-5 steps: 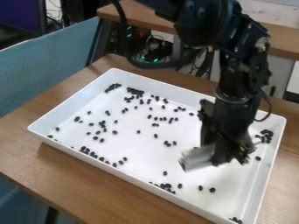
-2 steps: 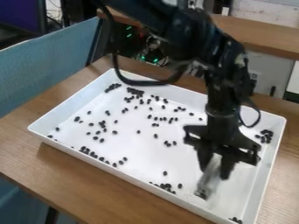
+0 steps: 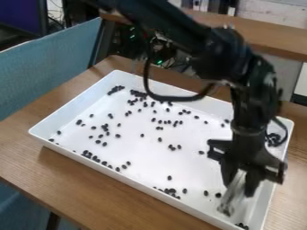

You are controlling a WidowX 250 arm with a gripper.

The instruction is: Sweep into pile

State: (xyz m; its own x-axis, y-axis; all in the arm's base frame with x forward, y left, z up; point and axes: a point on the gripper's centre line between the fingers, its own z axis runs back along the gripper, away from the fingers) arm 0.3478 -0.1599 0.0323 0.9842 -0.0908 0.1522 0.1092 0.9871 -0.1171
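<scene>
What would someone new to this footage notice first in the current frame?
Probably the black robot arm, slanting in from the top edge, its gripper low over the right part of the big white tray with a pale, blurred piece between its fingers. Next, the small black beans scattered across the tray, with a cluster at its far left corner.

The beans are small, black and oval, scattered singly and in loose clumps. Tight clumps lie in the upper left and at the right; a ragged line runs through the lower left, another clump lies at lower centre, and a few beans sit near the bottom edge at lower right. The rest are spread across the middle. The tool, pale and blurred, slants at lower right, its darker end down and to the left.
</scene>
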